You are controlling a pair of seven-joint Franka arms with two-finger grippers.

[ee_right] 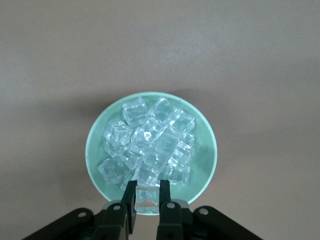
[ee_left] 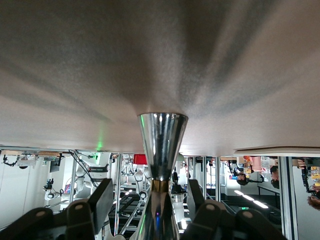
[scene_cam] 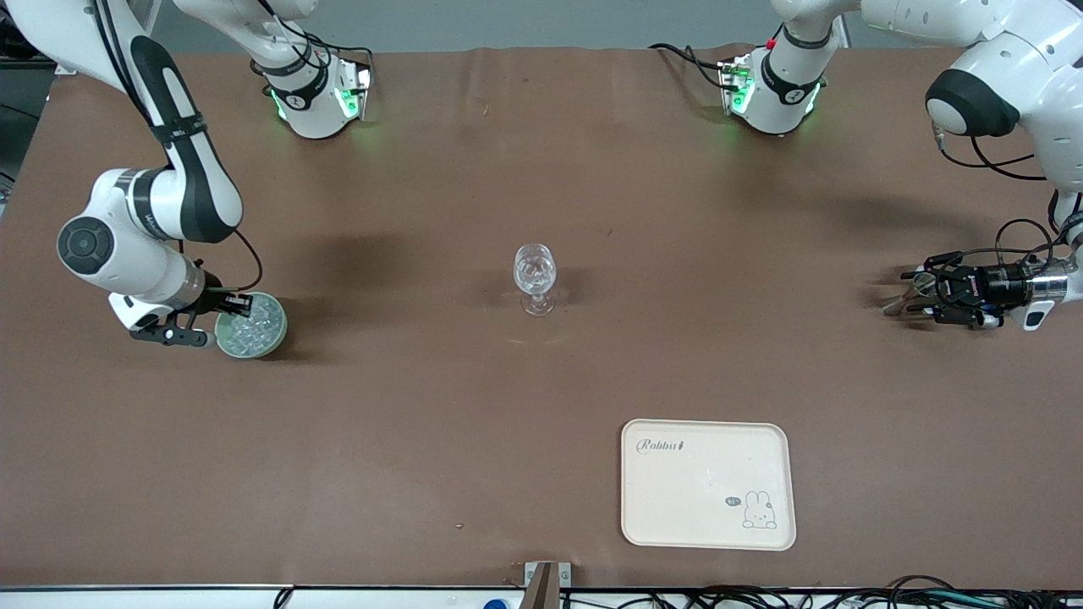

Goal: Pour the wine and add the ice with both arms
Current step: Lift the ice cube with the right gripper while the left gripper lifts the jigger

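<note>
My right gripper point(scene_cam: 230, 306) is at the rim of a pale green bowl point(scene_cam: 280, 331) heaped with clear ice point(scene_cam: 251, 326), toward the right arm's end of the table. In the right wrist view the gripper point(ee_right: 147, 192) is shut on one ice cube point(ee_right: 147, 201) over the bowl's rim point(ee_right: 92, 150), beside the ice pile point(ee_right: 150, 140). A clear stemmed wine glass point(scene_cam: 535, 275) stands mid-table. My left gripper point(scene_cam: 920, 298) is low at the left arm's end, open, with a shiny metal jigger point(scene_cam: 898, 303) standing upright between its fingers point(ee_left: 102, 197). The jigger point(ee_left: 161, 145) has gaps on both sides.
A cream tray point(scene_cam: 707, 484) with a rabbit drawing lies nearer to the front camera than the glass, toward the left arm's end. The brown table point(scene_cam: 423, 406) spreads wide around the glass. Cables run along the table's front edge.
</note>
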